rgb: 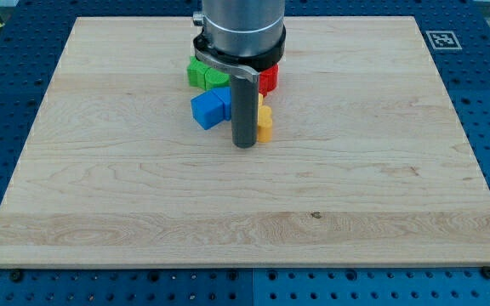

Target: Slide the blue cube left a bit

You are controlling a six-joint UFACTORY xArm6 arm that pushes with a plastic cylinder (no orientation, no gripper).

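Observation:
The blue cube lies on the wooden board near the view's top centre, with a second blue block touching its right side. My tip is on the board just right of and below the blue cube, a short gap away. A yellow block sits right beside the rod, partly hidden by it.
Two green blocks lie above the blue cube. A red block shows to the right of the rod, under the arm's body. The arm's grey body hides the board's top middle. A fiducial tag sits at the top right.

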